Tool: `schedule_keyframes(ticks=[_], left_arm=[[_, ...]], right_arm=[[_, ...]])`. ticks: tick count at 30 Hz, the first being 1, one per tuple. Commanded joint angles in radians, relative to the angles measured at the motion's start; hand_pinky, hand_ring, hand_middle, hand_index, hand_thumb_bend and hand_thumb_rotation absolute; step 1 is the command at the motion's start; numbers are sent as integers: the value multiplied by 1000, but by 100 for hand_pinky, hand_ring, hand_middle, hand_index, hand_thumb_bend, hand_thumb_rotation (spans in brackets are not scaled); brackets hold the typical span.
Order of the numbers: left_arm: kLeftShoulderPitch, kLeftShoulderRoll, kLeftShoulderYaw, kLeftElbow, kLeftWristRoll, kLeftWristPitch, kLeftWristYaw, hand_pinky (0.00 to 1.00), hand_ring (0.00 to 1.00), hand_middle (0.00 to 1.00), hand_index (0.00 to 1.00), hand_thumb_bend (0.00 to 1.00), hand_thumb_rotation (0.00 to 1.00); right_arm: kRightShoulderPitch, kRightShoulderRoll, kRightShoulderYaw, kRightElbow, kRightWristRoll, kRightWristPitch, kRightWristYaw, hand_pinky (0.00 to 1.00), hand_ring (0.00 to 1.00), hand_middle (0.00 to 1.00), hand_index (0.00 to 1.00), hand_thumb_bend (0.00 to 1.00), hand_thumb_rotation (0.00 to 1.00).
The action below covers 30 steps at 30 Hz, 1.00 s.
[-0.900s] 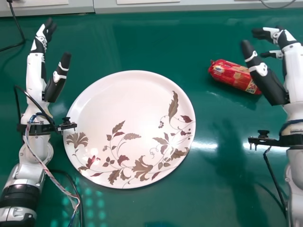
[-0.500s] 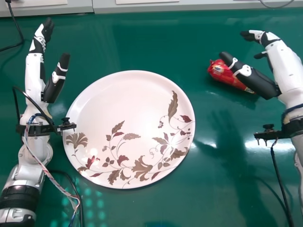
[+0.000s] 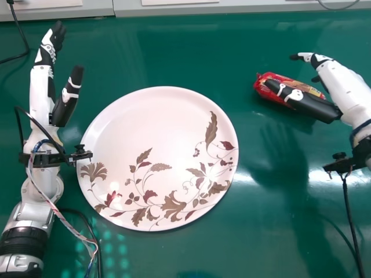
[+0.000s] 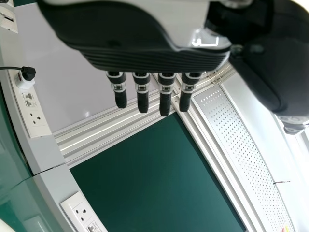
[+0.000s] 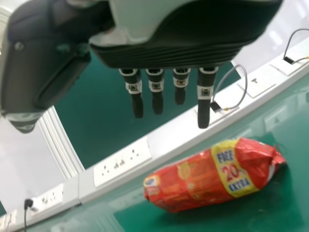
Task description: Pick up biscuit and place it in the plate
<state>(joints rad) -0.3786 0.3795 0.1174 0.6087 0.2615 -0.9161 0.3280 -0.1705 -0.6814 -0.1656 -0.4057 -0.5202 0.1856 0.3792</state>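
Although the biscuit packet (image 5: 207, 176) lies ungripped at two o'clock from the plate (image 3: 156, 130), the open right hand (image 3: 345, 87) could roll it away by closing off-centre, with the left hand (image 3: 43, 90) open at ten.

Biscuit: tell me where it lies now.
In the head view, the biscuit lies on the table, right of the plate, partly behind the thumb of the right hand.

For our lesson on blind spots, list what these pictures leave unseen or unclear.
- Biscuits: head and right wrist views, hidden by the wrapper.
- Part of the wrapper: head view, behind the right hand.
- Right arm: head view, cut by the right edge.
- Left arm: head view, cut by the bottom edge.
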Motion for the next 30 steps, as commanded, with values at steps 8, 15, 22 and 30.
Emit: schedule_keyframes(ticks=[8,15,22,30], left_arm=[[78,-37,-4,50,-1,-5,3,100,100,99,100,99,95],[80,-32,-5,49,3,-10,1,100,100,99,100,98,95],[91,-36,-5,20,7,1,2,100,100,99,100,98,96],[95,-41,-8,15,19,-4,11,100,100,99,100,97,96]], right_arm=[[-1,-77,-28,14,23,5,55,73,90,96,95,100,45],[-18,-119,-27,59,52,-4,85,73,89,96,95,100,43],[-60,-160,11,131,54,2,138,77,91,97,96,100,41],[-134,-191,94,233,13,4,172,74,88,96,95,100,41]])
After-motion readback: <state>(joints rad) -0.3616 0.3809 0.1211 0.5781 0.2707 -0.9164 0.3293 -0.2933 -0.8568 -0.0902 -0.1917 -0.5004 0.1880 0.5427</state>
